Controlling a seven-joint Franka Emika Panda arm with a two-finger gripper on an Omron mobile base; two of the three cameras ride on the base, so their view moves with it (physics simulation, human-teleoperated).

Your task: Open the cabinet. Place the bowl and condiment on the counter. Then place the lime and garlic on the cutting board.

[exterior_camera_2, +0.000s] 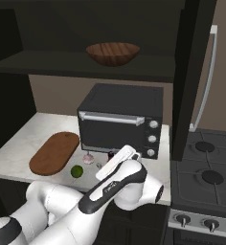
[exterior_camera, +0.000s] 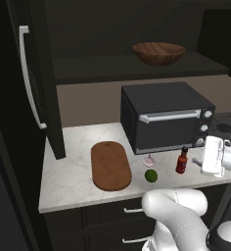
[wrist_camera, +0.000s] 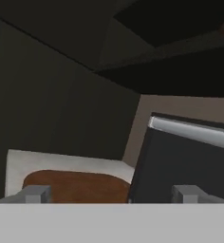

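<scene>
Left base view: the cabinet [exterior_camera: 39,83] stands open, its doors swung wide, and the bowl [exterior_camera: 158,53] sits on the shelf [exterior_camera: 137,66] inside, above the toaster oven [exterior_camera: 166,117]. On the tabletop [exterior_camera: 73,166] the red bottle [exterior_camera: 182,161] stands upright just in front of the oven, with the garlic [exterior_camera: 149,160] and the lime [exterior_camera: 150,175] close together beside the cutting board [exterior_camera: 110,165] — neither of them on it.

The hand [wrist_camera: 111,193] is low in front of the oven, fingers spread wide and empty; its camera looks across the board toward the oven's front face.

By this layout the door and the bottle look done, and the bowl appears to be the step in hand. To do it well, raise the hand clear of the oven's top before reaching in, then approach the near rim of the bowl with one finger inside and one outside, pinching the wall rather than trying to span the whole width. Lift enough to clear the shelf edge, draw the bowl straight out, and set it on bare stone away from the board — the lime would roll if nudged.
</scene>
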